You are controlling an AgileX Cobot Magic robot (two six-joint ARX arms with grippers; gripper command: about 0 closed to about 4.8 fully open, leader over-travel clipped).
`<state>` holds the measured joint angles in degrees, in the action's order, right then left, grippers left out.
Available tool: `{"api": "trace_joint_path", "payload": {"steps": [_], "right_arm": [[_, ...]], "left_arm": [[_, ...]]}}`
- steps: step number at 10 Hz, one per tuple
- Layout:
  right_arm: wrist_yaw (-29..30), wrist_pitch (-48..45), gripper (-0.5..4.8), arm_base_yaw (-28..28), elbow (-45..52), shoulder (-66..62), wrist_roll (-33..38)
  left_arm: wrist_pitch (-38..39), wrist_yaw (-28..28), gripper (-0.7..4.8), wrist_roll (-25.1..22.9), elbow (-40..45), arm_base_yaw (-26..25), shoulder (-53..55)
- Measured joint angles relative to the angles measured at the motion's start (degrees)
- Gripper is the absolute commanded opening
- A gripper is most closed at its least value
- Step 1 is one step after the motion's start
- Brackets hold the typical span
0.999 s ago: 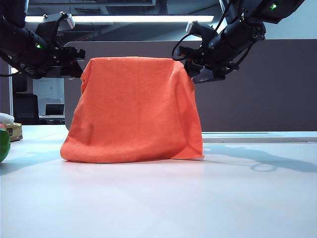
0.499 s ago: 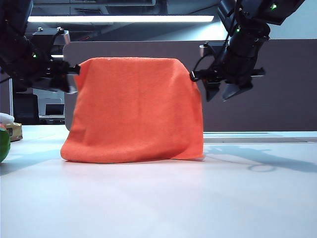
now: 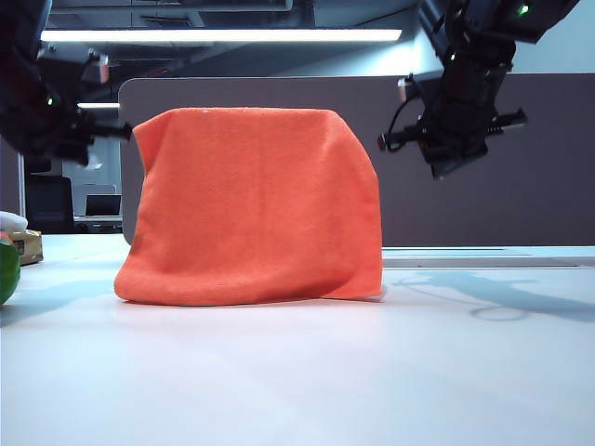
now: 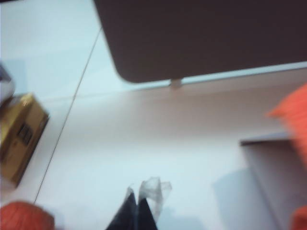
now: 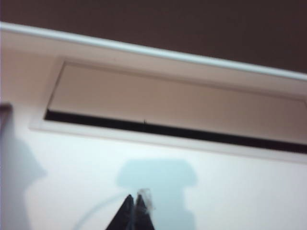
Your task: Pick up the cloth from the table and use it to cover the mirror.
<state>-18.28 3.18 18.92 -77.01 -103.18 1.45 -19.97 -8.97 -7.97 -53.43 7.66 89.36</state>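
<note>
Orange cloth [image 3: 249,206] draped right over the mirror, hiding its front, bottom hem pooled on the white table [image 3: 297,372] and top edge running flat and level. Left gripper [image 4: 139,206] up high off the cloth's top left corner, just clear of it, fingers pressed together on nothing. Right gripper [image 5: 134,208] up high too, well right of the cloth's top right corner, fingers pinched together and empty. Loads of bare table near the camera and off to the right. Grey partition [image 3: 483,158] along the far edge. Green thing [image 3: 7,269] and small gold box [image 3: 26,246] parked at far left
</note>
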Motion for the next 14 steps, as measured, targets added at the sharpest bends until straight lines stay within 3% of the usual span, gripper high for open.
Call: {"api": "trace_joint_path", "payload": {"steps": [6,11,13,14], "right_arm": [[2.1,-2.3,-0.05,0.0,0.0,7.4,0.0],[7.9,-0.7,-0.05,0.0,0.7,15.0,-2.6],[8.0,-0.8,-0.05,0.0,2.7,18.8,-3.3],[8.0,-2.2,-0.05,0.0,12.2,28.9,-3.5]], "left_arm": [[-2.4,3.0,-0.06,-0.3,0.0,0.0,-8.0],[0.9,7.4,-0.06,-0.3,0.0,0.0,-14.6],[1.9,7.5,-0.06,-0.3,0.0,0.0,-16.8],[3.6,11.2,-0.06,0.5,1.6,0.0,-22.1]]}}
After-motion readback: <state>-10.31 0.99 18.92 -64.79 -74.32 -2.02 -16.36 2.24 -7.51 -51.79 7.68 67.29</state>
